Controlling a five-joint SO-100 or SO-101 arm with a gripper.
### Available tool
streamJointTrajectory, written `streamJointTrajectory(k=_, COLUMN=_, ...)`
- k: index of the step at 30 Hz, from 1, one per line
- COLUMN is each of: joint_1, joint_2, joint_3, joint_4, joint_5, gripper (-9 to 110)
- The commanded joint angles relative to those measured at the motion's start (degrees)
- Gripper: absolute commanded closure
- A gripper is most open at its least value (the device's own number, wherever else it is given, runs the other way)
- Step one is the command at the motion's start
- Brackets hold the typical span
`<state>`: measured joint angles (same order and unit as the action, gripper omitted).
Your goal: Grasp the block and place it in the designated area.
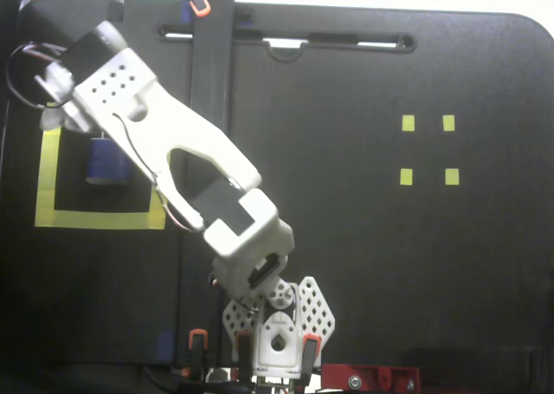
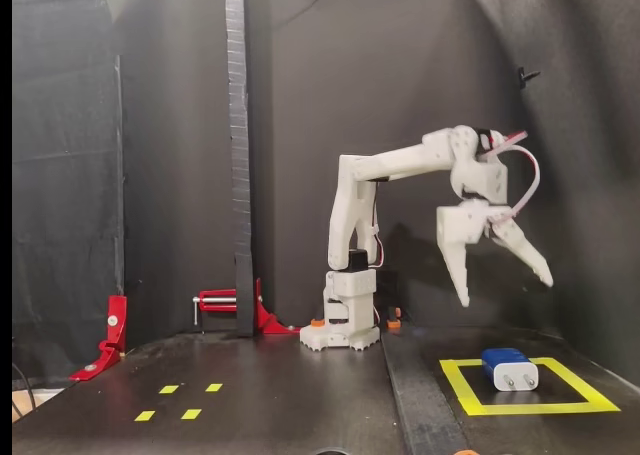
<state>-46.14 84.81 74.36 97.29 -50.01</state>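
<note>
Gripper (image 2: 505, 290) hangs in the air with its two fingers spread wide and nothing between them, tips pointing down, well above the table; in a fixed view from the side it sits up and a little left of the block (image 2: 509, 369); in a fixed view from above most of the gripper is hidden under the white arm (image 1: 164, 147), so its opening cannot be judged there.

Block lies flat on the black surface inside the designated area (image 2: 467, 400), apart from the gripper; two silver prongs on its near end in the side view; from above it shows as a dark-blue patch (image 1: 107, 162) within the yellow outline (image 1: 95, 218), partly covered by the arm, toward the far half of the square.

Four small yellow tape squares (image 1: 428, 149) lie well to the right in the view from above; red clamp (image 2: 109, 339) at the left in the side view.
</note>
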Motion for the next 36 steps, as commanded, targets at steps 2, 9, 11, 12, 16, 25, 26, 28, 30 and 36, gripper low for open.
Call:
streamJointTrajectory(k=2, joint_1=0.53, joint_2=2.72, joint_3=-0.35, joint_4=0.18, joint_5=-0.62, gripper=54)
streamJointTrajectory(k=9, joint_1=0.70, joint_2=2.90, joint_3=-0.35, joint_4=-0.09, joint_5=-0.79, gripper=54)
streamJointTrajectory(k=11, joint_1=0.79, joint_2=2.90, joint_3=-0.35, joint_4=-0.09, joint_5=-0.79, gripper=57)
streamJointTrajectory(k=12, joint_1=0.79, joint_2=2.99, joint_3=-0.35, joint_4=-0.18, joint_5=-0.79, gripper=60)
streamJointTrajectory(k=16, joint_1=0.97, joint_2=3.34, joint_3=-0.44, joint_4=-0.35, joint_5=-0.79, gripper=73)
streamJointTrajectory(k=25, joint_1=1.32, joint_2=3.60, joint_3=-0.44, joint_4=-0.70, joint_5=-0.79, gripper=96)
streamJointTrajectory(k=26, joint_1=1.32, joint_2=3.60, joint_3=-0.44, joint_4=-0.88, joint_5=-0.79, gripper=99)
streamJointTrajectory(k=28, joint_1=1.49, joint_2=3.60, joint_3=-0.44, joint_4=-1.14, joint_5=-0.70, gripper=101)
streamJointTrajectory(k=30, joint_1=1.58, joint_2=3.60, joint_3=-0.44, joint_4=-1.23, joint_5=-0.70, gripper=101)
streamJointTrajectory(k=36, joint_1=1.76, joint_2=3.60, joint_3=-0.44, joint_4=-1.58, joint_5=-0.62, gripper=101)
